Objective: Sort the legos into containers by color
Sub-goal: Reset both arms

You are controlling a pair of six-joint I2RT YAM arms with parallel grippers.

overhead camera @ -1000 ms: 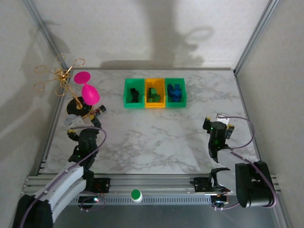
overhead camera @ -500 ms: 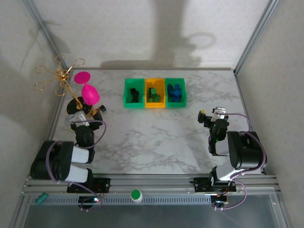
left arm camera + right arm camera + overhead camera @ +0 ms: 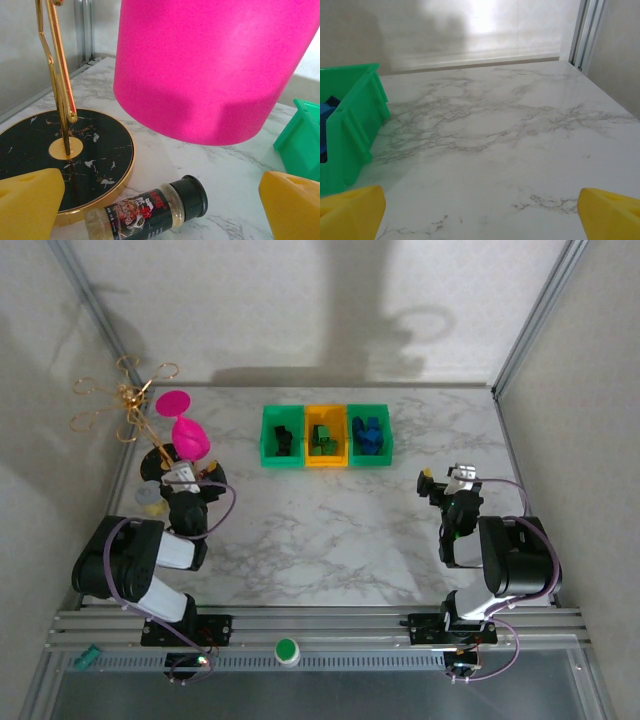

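Overhead, in the upper middle of the frame, lined up side by side on the marble bench (image 3: 330,540): a green bin (image 3: 281,462) holding black legos (image 3: 283,440), an orange-yellow bin (image 3: 326,462) holding green legos (image 3: 323,436), and a second green bin (image 3: 370,461) holding blue legos (image 3: 369,436). Too small and too tightly piled to count. At left of that frame, left end effector (image 3: 183,483) released, spread wide, grasping nothing, close against a pink goblet (image 3: 190,435) and a gold wire stand (image 3: 125,400). From the left wrist, yellow fingertips (image 3: 27,200) cropped by both bottom corners. Between them, a small spice jar (image 3: 150,210) on its side, dark cap to the right, label too blurred to read, lower edge cut off. Touching the stand's black marbled base (image 3: 95,150) or just beside it, cannot tell. Goblet bowl spilling past the top edge, stem hidden. At right of the overhead frame, right end effector (image 3: 447,483) likewise released, grasping nothing, over bare bench, well apart from the bins. From the right wrist, fingertips again clipped at the bottom corners, with the second green bin cropped at the left edge and a corner of blue brick inside.
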